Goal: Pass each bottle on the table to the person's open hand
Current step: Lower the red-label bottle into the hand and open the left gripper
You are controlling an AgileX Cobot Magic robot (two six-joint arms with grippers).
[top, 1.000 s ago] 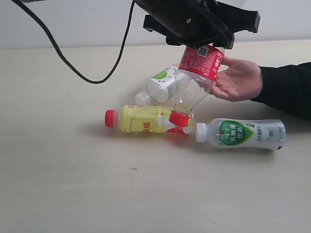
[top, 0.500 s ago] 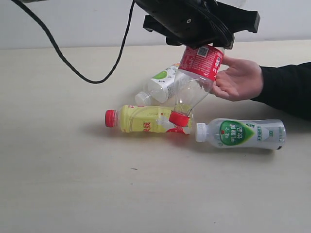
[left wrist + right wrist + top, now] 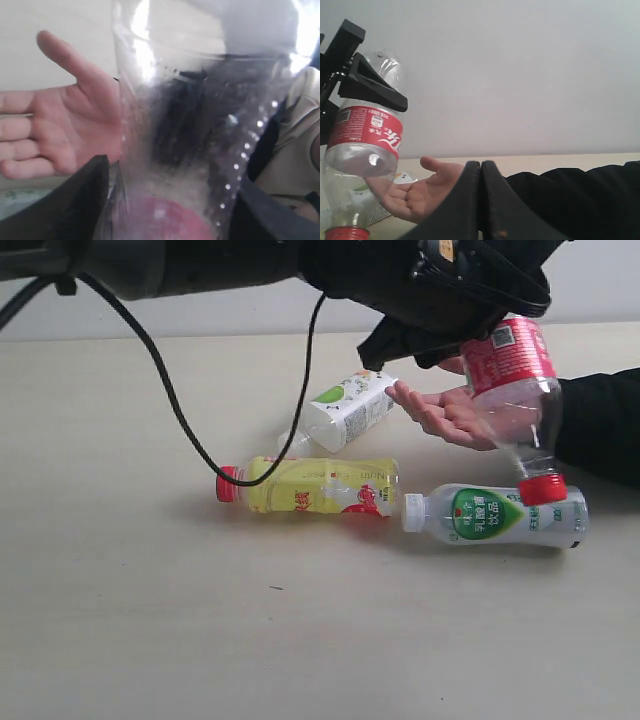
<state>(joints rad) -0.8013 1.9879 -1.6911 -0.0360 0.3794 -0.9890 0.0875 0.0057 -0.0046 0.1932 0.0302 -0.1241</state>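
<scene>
My left gripper [image 3: 487, 322] is shut on the base end of the clear red-label bottle [image 3: 512, 380], which hangs cap down at the right. The bottle is just beside the person's open hand [image 3: 440, 410], near its wrist; touching cannot be told. In the left wrist view the bottle [image 3: 200, 125] fills the space between my fingers [image 3: 75, 200], with the palm [image 3: 55, 130] alongside. On the table [image 3: 150, 590] lie the yellow bottle [image 3: 310, 485], the green-white label bottle [image 3: 495, 515] and the squarish white bottle [image 3: 350, 408]. My right gripper [image 3: 481, 167] is shut and empty, looking at the hand [image 3: 420, 192] and the held bottle [image 3: 362, 145].
The left arm and its black cable [image 3: 180, 420] stretch across the back of the table, the cable drooping to the yellow bottle's cap. The person's black sleeve [image 3: 600, 420] comes in from the right edge. A pale wall stands behind.
The left arm has swung right with the red-label bottle, from left of the palm to the wrist side of the hand. The hand now shows its fingers; the cable dropped lower.
</scene>
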